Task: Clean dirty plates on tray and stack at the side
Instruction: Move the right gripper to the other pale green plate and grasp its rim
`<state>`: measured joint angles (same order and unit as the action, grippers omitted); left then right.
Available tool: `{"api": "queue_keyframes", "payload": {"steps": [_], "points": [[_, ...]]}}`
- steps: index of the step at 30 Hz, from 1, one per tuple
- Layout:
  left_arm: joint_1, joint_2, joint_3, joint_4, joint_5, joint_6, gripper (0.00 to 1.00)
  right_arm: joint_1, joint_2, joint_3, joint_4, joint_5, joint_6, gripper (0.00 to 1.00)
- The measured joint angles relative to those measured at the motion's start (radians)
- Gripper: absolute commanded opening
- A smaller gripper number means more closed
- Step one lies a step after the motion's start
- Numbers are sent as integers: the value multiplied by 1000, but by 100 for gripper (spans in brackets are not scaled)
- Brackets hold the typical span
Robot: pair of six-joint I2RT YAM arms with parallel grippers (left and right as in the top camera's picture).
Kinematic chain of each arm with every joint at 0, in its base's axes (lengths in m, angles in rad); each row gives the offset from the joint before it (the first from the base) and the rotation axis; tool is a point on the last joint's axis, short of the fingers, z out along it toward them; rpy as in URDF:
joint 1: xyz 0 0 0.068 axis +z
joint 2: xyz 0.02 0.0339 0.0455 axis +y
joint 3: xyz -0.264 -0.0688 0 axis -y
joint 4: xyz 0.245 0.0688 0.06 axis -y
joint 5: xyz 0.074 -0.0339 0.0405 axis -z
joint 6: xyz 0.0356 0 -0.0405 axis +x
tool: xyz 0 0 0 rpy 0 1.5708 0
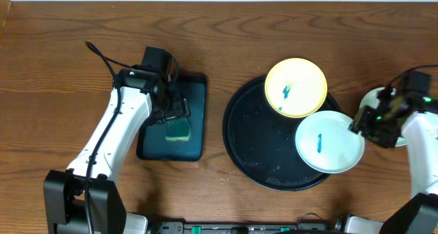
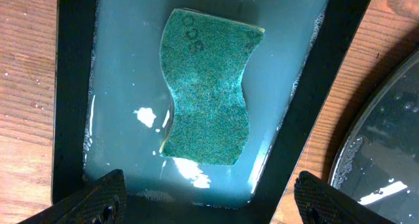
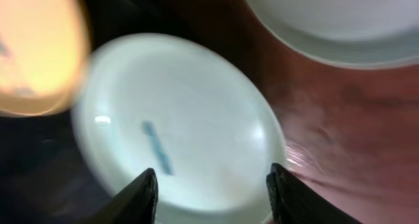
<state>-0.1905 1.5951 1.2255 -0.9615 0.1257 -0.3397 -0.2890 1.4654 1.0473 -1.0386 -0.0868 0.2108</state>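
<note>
Left claw (image 2: 208, 188) spread wide above the sponge (image 2: 206, 96) in the small tray (image 2: 72, 86); right claw (image 3: 211, 185) parted, gripping nothing, at the smeared white plate (image 3: 177, 126) lying across the black tray (image 1: 250, 145) rim, touching the yellow plate (image 1: 295, 87)

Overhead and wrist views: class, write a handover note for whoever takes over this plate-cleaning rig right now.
Left gripper: open, hovering over the green sponge in the rectangular dark teal tray.
Right gripper: jaws apart at the edge of the smeared pale mint-white round plastic plate, nothing gripped.
That plate overhangs the right rim of the large round black tray; the smeared pale yellow round plate rests at its far edge.
Done: a second mint-white plate sits off the tray at the right; its visible part shows no smear.
To do: wipe both smeared plates, stack them there.
</note>
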Motion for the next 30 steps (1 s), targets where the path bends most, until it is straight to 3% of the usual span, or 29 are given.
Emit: {"api": "queue_keyframes", "payload": {"steps": [3, 7, 11, 14, 17, 19, 20, 30], "points": [[0, 0, 0, 0, 0, 0, 82, 52, 0, -30, 8, 137, 69, 52], [0, 0, 0, 0, 0, 0, 83, 56, 0, -32, 50, 224, 117, 43], [0, 0, 0, 0, 0, 0, 82, 56, 0, -45, 79, 254, 144, 47], [0, 0, 0, 0, 0, 0, 82, 57, 0, -95, 142, 250, 146, 44], [0, 0, 0, 0, 0, 0, 82, 57, 0, -169, 199, 225, 148, 28], [0, 0, 0, 0, 0, 0, 82, 57, 0, -212, 215, 213, 146, 5], [0, 0, 0, 0, 0, 0, 83, 57, 0, -228, 216, 213, 149, 1], [0, 0, 0, 0, 0, 0, 82, 58, -100, -207, 125, 71, 109, 1]]}}
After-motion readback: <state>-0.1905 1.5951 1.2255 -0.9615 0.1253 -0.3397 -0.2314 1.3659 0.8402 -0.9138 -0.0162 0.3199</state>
